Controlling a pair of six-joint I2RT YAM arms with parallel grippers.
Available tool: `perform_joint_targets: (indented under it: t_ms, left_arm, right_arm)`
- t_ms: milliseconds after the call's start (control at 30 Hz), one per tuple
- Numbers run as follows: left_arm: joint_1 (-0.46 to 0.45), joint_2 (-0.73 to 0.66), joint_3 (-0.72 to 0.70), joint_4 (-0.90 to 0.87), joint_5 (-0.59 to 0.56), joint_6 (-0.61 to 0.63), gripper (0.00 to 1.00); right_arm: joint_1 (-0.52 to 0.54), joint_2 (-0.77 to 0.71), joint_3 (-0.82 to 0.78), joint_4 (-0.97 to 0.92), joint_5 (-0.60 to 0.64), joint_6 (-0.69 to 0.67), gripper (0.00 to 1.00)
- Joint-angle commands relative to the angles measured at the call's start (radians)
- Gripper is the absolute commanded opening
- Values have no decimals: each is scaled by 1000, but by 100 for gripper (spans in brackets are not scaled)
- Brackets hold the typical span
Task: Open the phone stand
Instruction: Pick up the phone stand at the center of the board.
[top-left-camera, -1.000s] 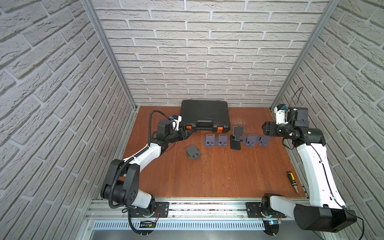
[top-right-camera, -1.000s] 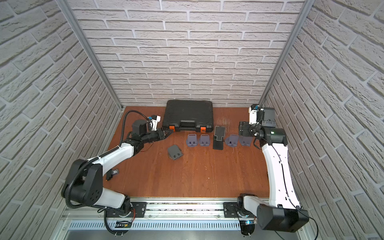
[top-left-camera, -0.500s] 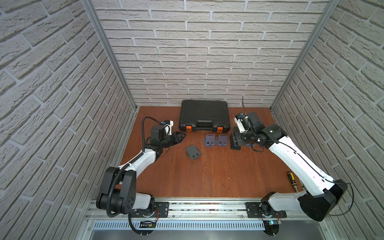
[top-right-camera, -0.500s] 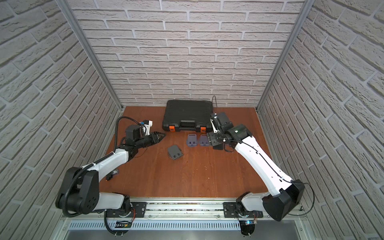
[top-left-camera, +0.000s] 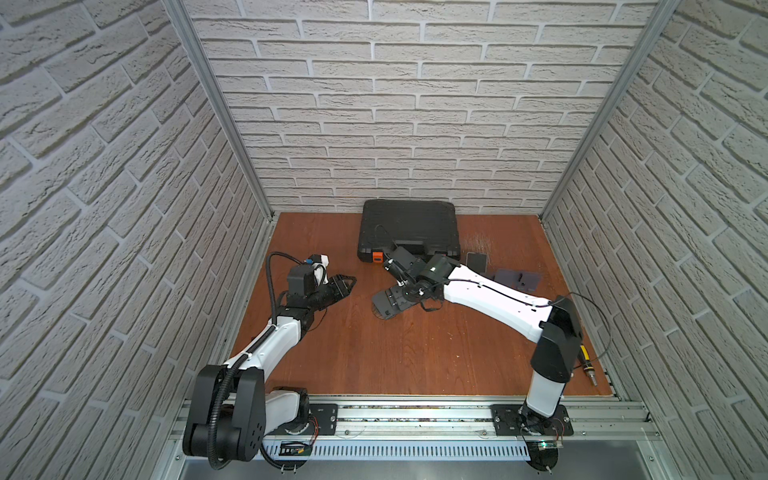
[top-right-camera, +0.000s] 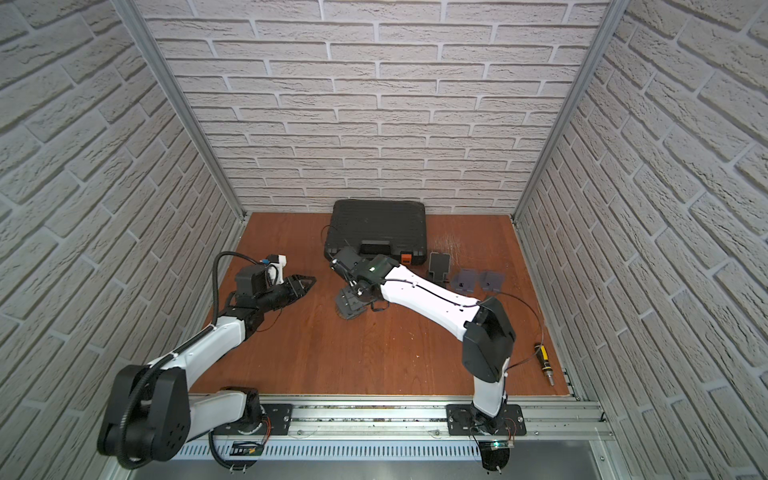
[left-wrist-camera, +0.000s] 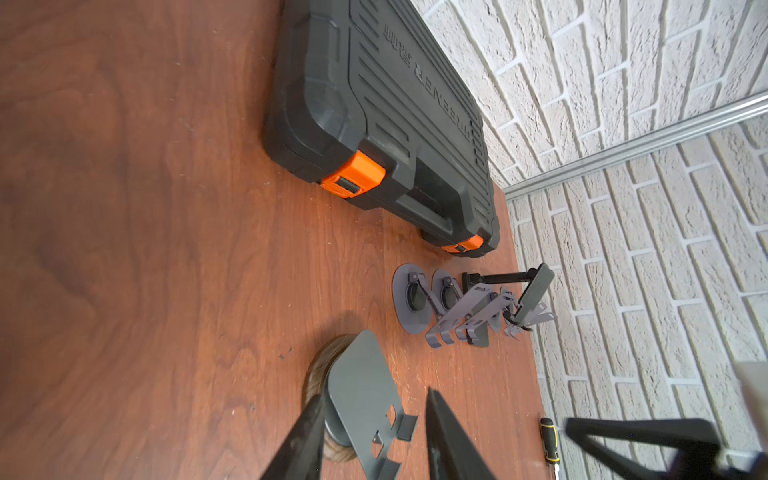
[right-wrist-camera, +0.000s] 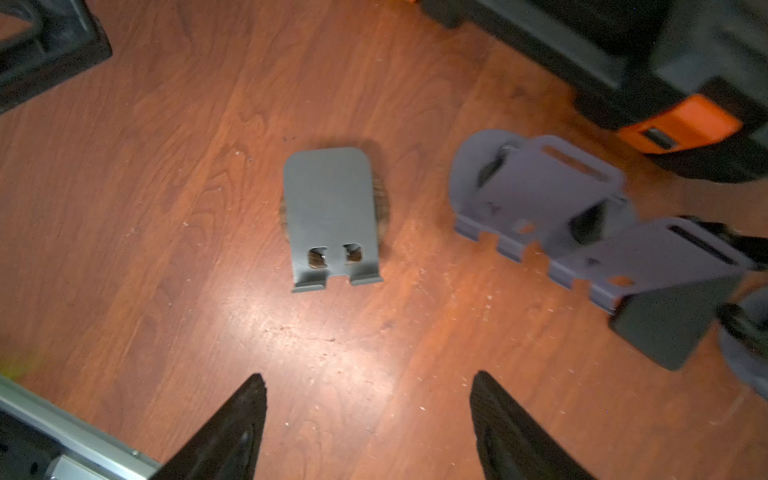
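Red-brown wooden desk (top-left-camera: 415, 353): my right jaws arrive, released, over the folded grey metal phone stand (right-wrist-camera: 330, 208), ready to grasp; left jaws parted, empty.

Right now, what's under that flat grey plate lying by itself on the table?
A round base pokes out beneath the plate, lying on the table. Whatever joins them is covered.

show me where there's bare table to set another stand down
Widest bare patch: the front of the table, between the front rail and the folded stand. Also free: the back corner left of the tool case. Crowded: the row of open stands along the case's front, and around the right gripper.
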Motion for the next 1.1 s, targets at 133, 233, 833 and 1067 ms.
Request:
perform_joint_targets:
  t_ms: [133,233,833,1067]
  left_arm:
    - [55,-118,-70,-26,-27,-15,42]
    - [64,-135,-83,-19,-25,-20,42]
    - [71,-86,-92,44,-5,-34,42]
    - [72,-63,-87,60,3,-34,42]
  right_arm:
    - [14,177,120,29,-112,-5,82]
    - [8,233,157,12,-122,-15,83]
    - [-70,395,261,-16,-162,-31,84]
    - [-81,444,323,-34,-197,-43,84]
